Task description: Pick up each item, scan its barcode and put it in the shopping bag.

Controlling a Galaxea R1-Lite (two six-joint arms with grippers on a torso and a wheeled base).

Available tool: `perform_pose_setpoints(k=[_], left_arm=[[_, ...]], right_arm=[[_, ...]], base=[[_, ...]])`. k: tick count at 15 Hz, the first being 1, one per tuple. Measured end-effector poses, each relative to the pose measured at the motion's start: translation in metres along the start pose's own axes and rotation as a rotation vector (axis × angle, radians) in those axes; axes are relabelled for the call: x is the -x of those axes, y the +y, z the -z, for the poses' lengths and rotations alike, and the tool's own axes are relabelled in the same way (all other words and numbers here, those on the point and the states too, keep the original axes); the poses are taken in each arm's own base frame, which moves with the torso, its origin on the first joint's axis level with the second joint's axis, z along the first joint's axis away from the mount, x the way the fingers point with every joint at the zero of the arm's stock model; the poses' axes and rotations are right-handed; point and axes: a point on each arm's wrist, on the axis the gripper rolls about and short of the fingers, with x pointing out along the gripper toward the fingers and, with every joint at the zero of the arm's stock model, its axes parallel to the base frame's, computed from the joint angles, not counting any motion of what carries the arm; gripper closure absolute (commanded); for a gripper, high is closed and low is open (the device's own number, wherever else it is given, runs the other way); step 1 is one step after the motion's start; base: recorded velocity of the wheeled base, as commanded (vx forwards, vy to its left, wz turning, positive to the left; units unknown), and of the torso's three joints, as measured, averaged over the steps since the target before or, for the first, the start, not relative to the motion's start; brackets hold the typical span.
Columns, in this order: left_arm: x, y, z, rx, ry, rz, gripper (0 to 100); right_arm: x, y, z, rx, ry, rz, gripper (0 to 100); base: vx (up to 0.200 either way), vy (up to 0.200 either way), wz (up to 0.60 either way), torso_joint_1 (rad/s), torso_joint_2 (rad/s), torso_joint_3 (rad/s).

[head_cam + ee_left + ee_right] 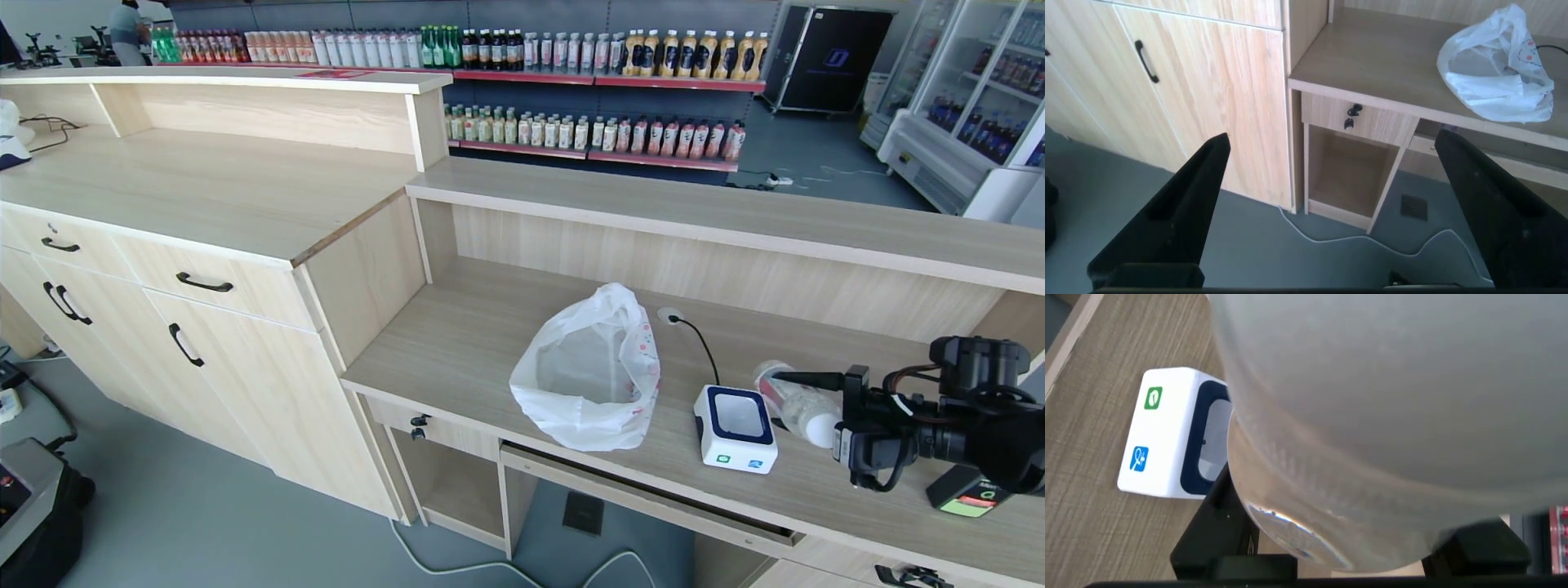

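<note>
Right gripper [816, 404] is out at the right end of the tabletop [457, 343], clamped on the clear plastic bottle [785, 394], with one dark finger [804, 378] laid along its upper side. The bottle lies flat rather than upright. In the head view its long axis runs from about 10 o'clock to 4 o'clock, the white end at 4 o'clock nearest the wrist and the pinkish-labelled end at 10 o'clock. Whether it touches the wood underneath, I cannot tell.

It sits just beside the scanner [735, 426], at the scanner's 3 o'clock. The scanner is a white box with a dark blue frame around its window, which faces up. A black cable [702, 347] runs from it toward 11 o'clock into a round hole in the tabletop. From the right wrist, the bottle's clear wall [1388, 416] looms huge with the scanner [1167, 433] close beside it.

Over at the scanner's 9 o'clock stands the white shopping bag [588, 371], mouth open and slumped.

Left gripper [1331, 139] is held high in front of the counter, fingers [1176, 212] spread wide apart with nothing between them, and the bag [1494, 65] sits on the tabletop beyond.

A dark flat item with a green patch [963, 494] lies under the right arm.
</note>
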Motion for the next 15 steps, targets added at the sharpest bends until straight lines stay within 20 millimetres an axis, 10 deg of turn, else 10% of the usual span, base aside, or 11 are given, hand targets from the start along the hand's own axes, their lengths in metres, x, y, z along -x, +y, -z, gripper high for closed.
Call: perform_pose_setpoints(k=[15], left_arm=[[0.000, 0.000, 0.000, 0.000, 0.000, 0.001, 0]], right_arm=[[-0.035, 0.005, 0.002, -0.018, -0.058, 0.044, 100]], base=[[0.000, 0.000, 0.00, 0.000, 0.00, 0.000]])
